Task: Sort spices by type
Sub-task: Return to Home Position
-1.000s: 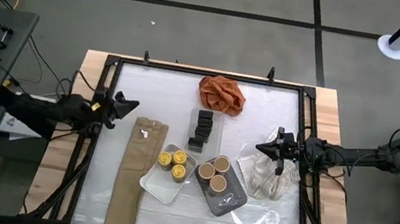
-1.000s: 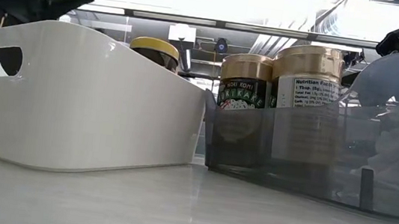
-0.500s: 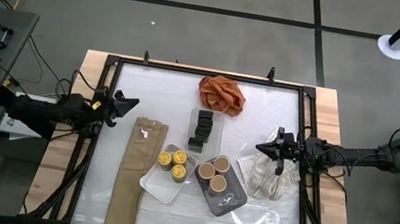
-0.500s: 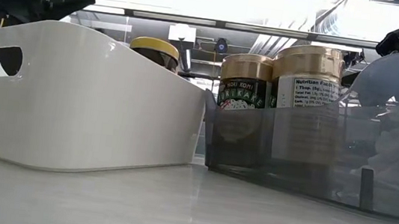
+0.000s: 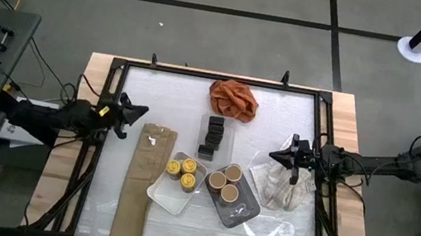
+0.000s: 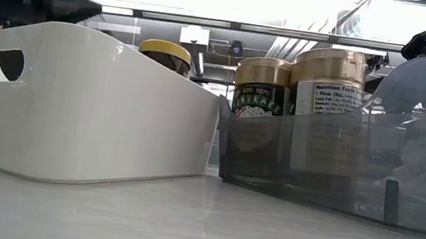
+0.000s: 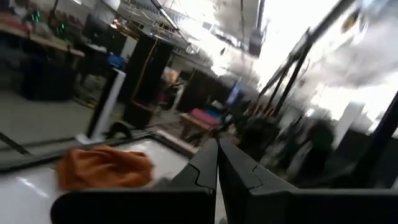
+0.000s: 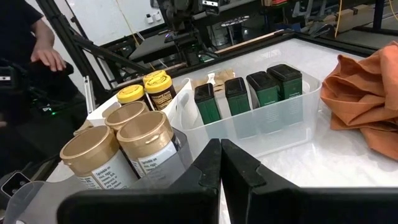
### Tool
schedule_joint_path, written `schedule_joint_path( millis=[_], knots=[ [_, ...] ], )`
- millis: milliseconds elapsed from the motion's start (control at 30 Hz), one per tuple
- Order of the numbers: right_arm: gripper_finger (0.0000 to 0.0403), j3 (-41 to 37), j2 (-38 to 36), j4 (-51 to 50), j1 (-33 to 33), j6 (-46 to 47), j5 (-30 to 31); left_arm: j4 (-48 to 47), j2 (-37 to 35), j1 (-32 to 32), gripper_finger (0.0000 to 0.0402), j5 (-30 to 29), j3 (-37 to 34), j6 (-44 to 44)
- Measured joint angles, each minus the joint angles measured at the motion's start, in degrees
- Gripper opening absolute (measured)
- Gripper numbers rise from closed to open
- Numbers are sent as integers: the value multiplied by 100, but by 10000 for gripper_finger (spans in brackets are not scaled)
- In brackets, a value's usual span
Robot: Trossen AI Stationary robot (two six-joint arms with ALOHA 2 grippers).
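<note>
Sorting looks done: yellow-lid jars (image 5: 182, 172) in white tray (image 5: 165, 199), tan-lid jars (image 5: 222, 178) in grey bin (image 5: 240, 213), black boxes (image 5: 212, 135) in clear tray (image 8: 273, 134). Left pincer (image 5: 134, 112) mid-left, right pincer (image 5: 275, 156) mid-right, both clenched empty.

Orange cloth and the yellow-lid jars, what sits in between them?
The little black boxes, standing in a clear bin, lie between the orange cloth and the yellow-lid jars. The high view shows it.

Low view: the wall of the white tray (image 6: 78, 104) hides the yellow-lid jars (image 6: 164, 50) except one lid. Only two tan-lid jars (image 6: 263, 81) show, the third is hidden.
Left wrist view: past the orange cloth (image 7: 102, 167), the room is blurred, but the white pole can be made out.
Right wrist view: person (image 8: 22, 28) cut off by the picture's edge.
</note>
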Motion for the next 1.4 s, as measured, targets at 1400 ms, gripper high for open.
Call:
schedule_joint_path(
  millis=[1400],
  knots=[
    [1,0,0,0,0,2,-4,-1408,-17,13,1,2293,7,2013]
  ],
)
